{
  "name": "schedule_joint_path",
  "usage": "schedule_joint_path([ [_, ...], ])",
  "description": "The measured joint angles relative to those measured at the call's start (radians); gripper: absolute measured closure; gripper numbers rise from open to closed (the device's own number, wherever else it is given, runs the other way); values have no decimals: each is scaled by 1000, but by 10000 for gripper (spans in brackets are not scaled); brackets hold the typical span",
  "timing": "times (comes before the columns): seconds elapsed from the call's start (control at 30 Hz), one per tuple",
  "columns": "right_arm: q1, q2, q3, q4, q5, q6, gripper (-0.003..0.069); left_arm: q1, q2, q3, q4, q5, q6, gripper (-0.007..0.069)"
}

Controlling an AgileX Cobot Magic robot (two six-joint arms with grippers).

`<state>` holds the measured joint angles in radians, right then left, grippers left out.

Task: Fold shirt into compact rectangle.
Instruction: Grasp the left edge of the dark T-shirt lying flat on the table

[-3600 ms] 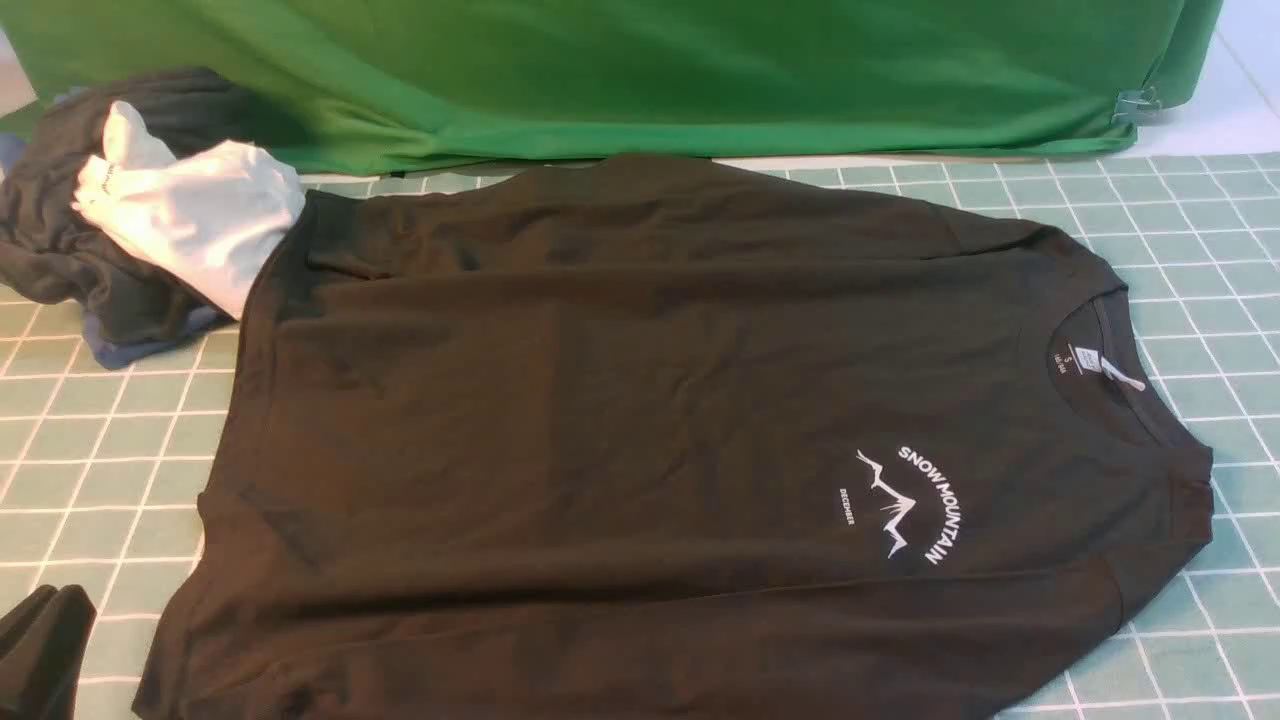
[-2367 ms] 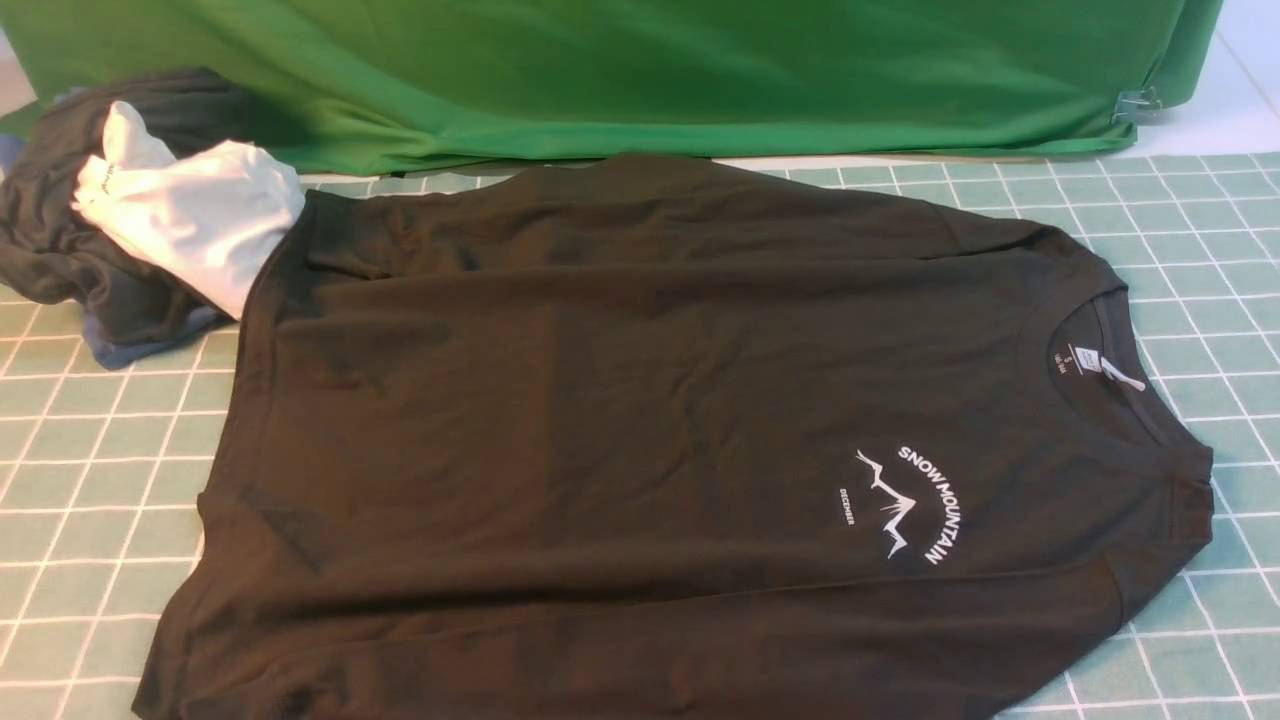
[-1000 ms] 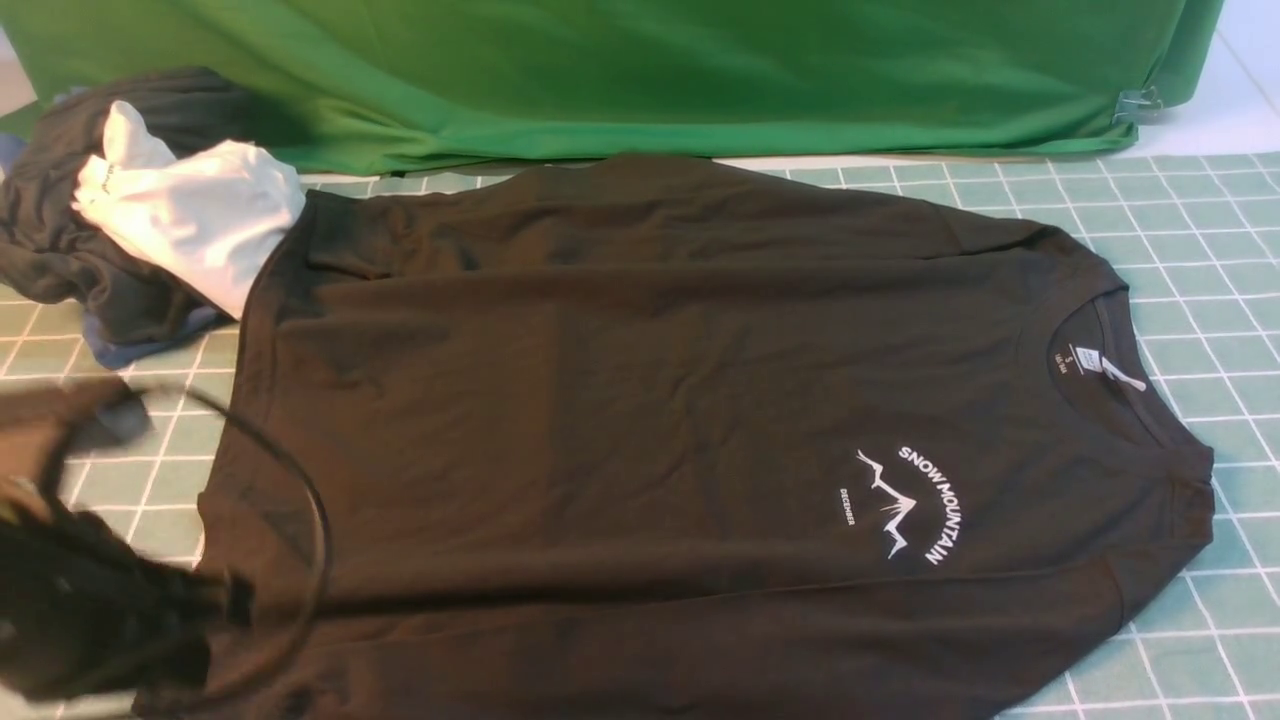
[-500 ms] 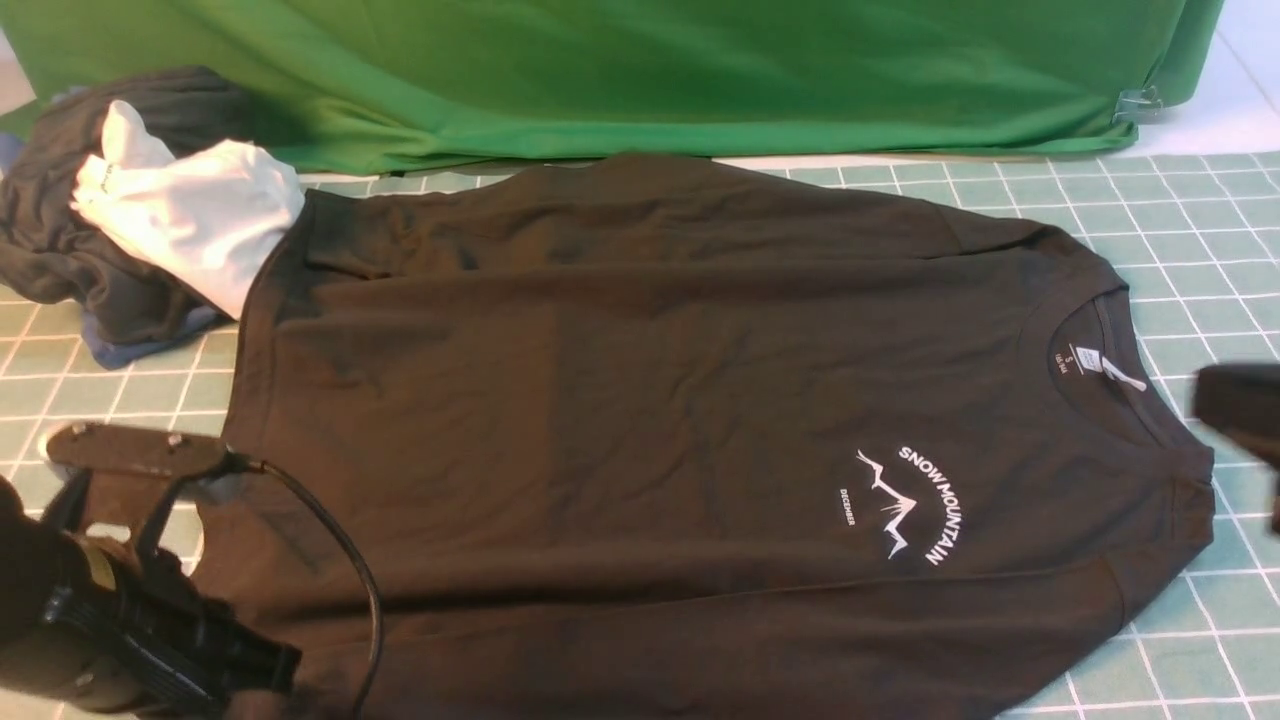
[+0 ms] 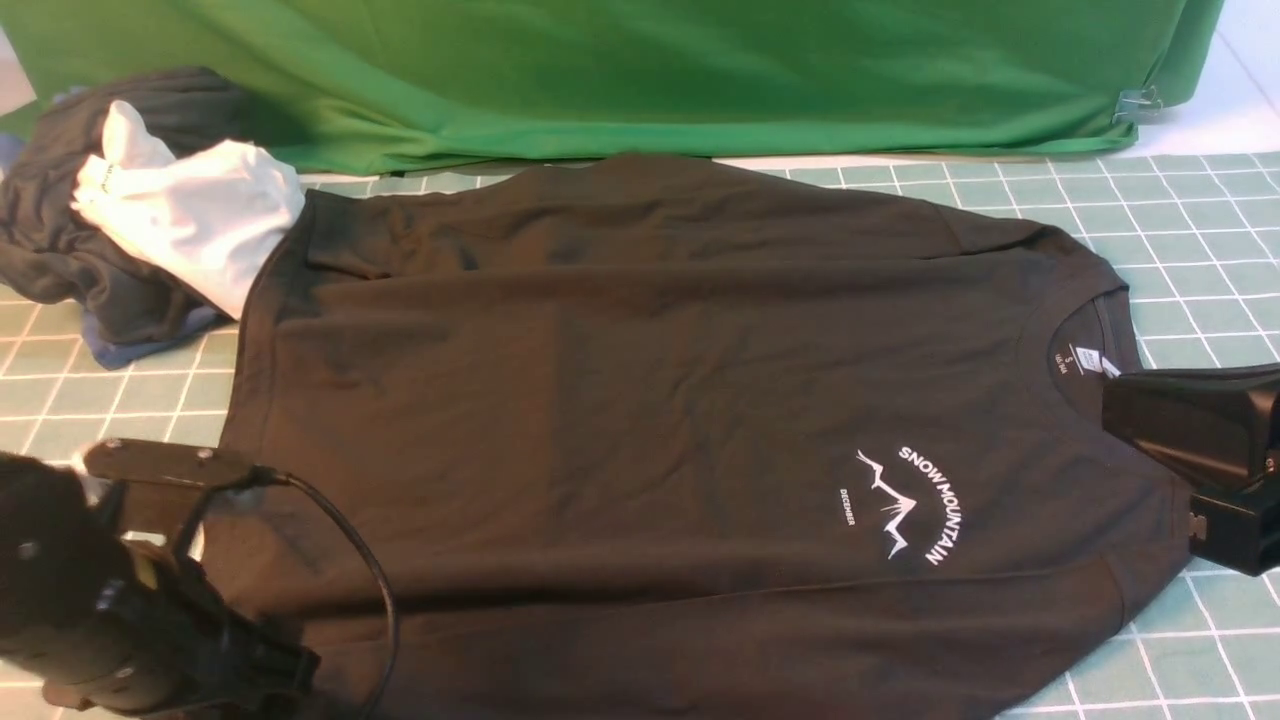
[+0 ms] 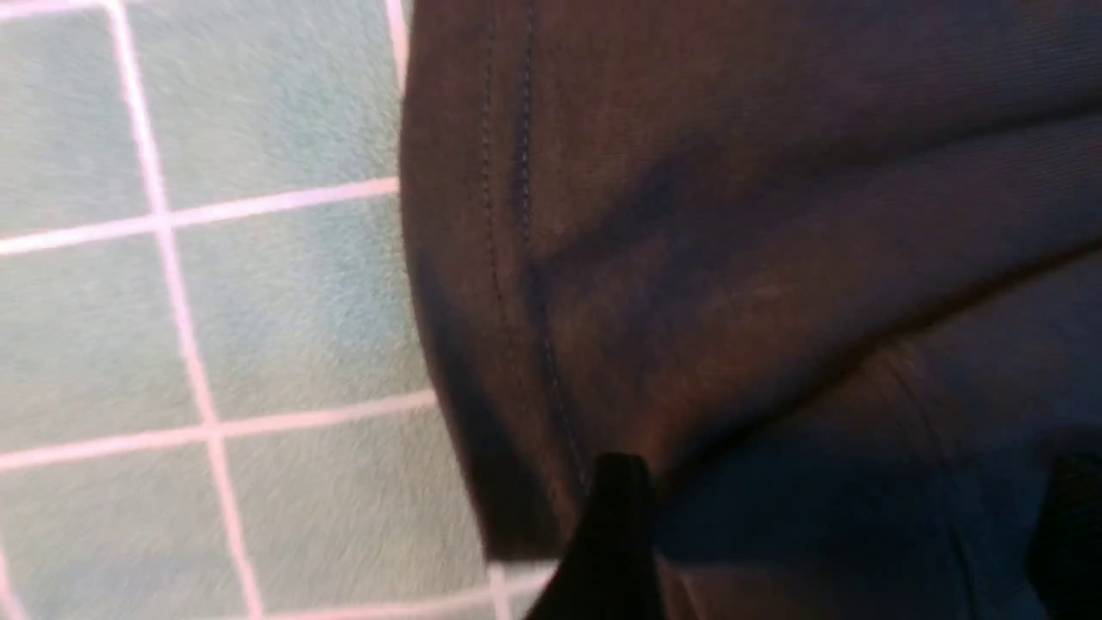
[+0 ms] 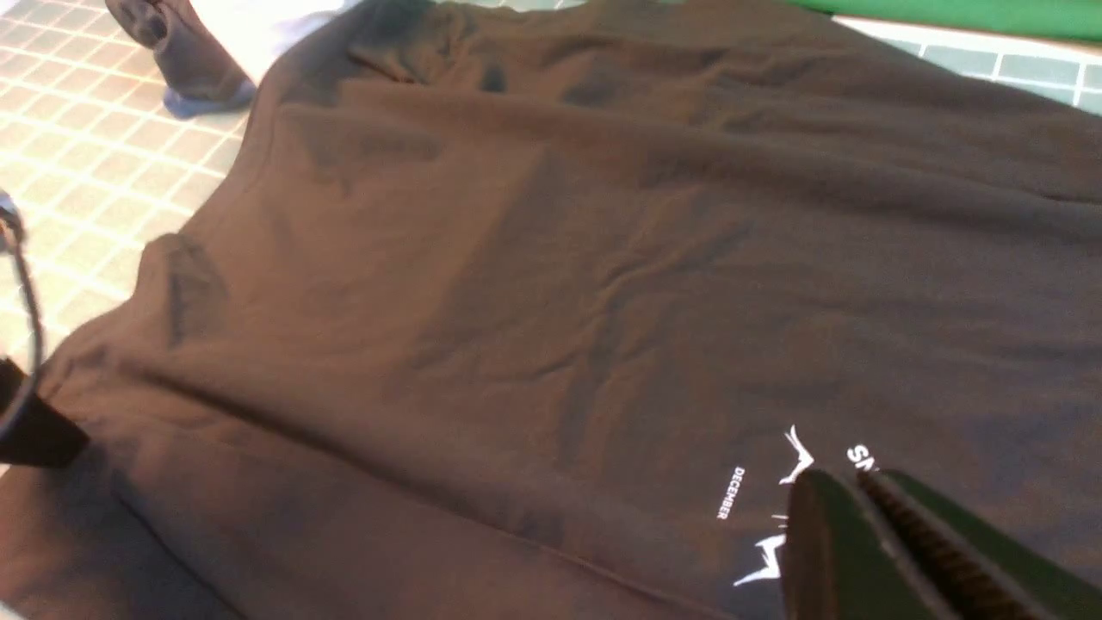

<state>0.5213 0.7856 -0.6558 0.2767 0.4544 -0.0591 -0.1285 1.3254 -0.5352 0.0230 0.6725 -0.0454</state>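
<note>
We see the shirt [image 5: 640,380] as matt, soft knit cloth; the green backdrop [image 5: 640,80] is smoother cloth, faintly sheeny.

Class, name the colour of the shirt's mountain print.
White mountain print, clearest in the front view.

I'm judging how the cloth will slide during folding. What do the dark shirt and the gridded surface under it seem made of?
Shirt: matte, soft knit, probably cotton jersey; it wrinkles softly and has a double-stitched hem. Gridded surface: pale green, matte, faintly fuzzy up close; perhaps felt or printed cloth, hard to tell.
</note>
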Motion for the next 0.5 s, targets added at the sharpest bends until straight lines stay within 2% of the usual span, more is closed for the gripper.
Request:
schedule_joint_path([
  [0.13,0,0,0,0,-1,0,629,0,66,0,-11,-33,0,26],
  [0.27,0,0,0,1,-1,-1,624,0,96,-1,-32,-33,0,74],
  [0.33,0,0,0,1,-1,-1,621,0,97,-1,-38,-22,7,140],
  [0.37,0,0,0,1,-1,-1,621,0,97,-1,-39,-20,9,148],
  [0.47,0,0,0,1,-1,-1,621,-1,101,-19,-47,70,33,330],
  [0.5,0,0,0,1,-1,-1,621,-1,102,-21,-47,83,34,354],
])
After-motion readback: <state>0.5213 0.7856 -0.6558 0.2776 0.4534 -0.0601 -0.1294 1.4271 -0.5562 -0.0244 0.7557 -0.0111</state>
